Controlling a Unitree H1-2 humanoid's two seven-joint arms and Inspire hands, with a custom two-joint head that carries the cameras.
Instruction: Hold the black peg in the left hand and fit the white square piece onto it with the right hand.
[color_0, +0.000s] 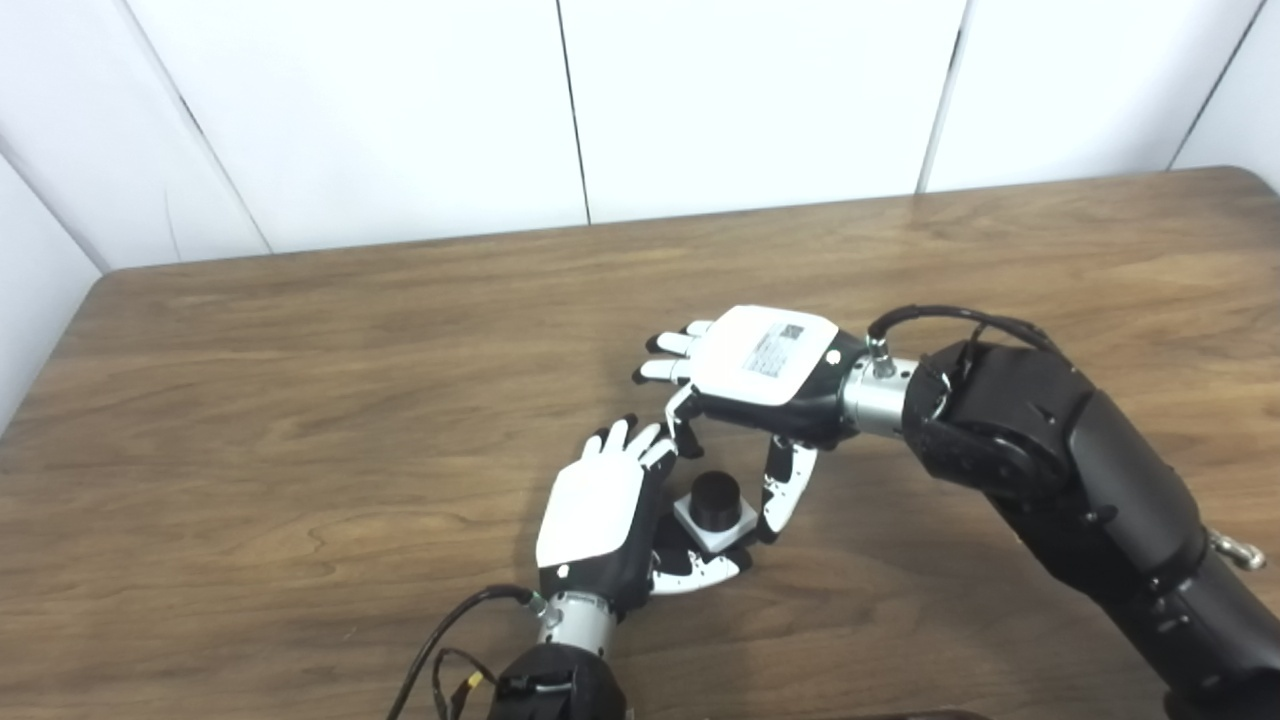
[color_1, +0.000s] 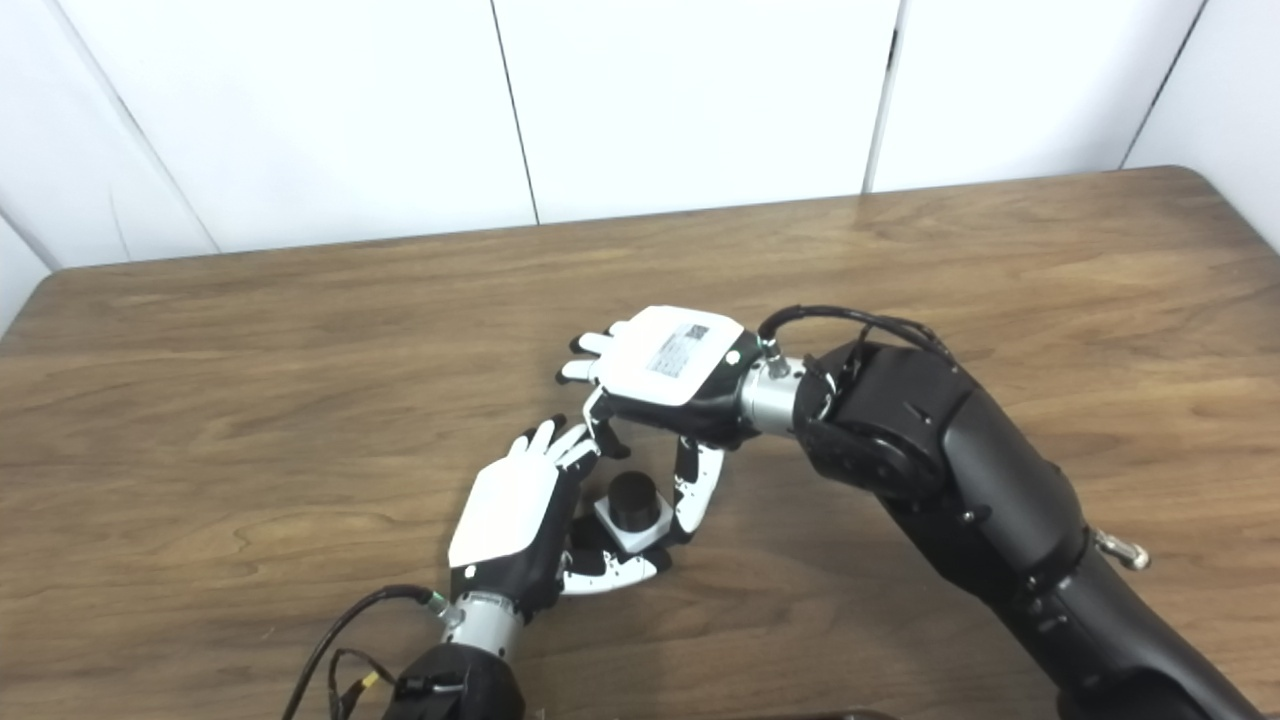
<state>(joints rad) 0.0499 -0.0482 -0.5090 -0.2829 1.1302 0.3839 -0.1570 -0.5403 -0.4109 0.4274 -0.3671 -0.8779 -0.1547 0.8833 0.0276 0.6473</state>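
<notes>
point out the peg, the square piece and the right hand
peg (color_0: 715, 497), left eye view, on its black top
square piece (color_0: 737, 523), left eye view, on its white right corner
right hand (color_1: 672, 362), right eye view, on its white back

You have bright, even light from overhead in both head views. The brown wood-grain bench (color_0: 300, 400) carries a pale sheen along its far edge, near the white panelled wall (color_0: 400, 120), which is almost washed out. Soft, short shadows sit under the white-backed left hand (color_0: 600, 520) and the white-backed right hand (color_0: 765, 365). Both pictures are slightly soft, so the printed label on the right hand cannot be read. The glossy black right forearm (color_1: 960, 480) shows faint highlights.
</notes>
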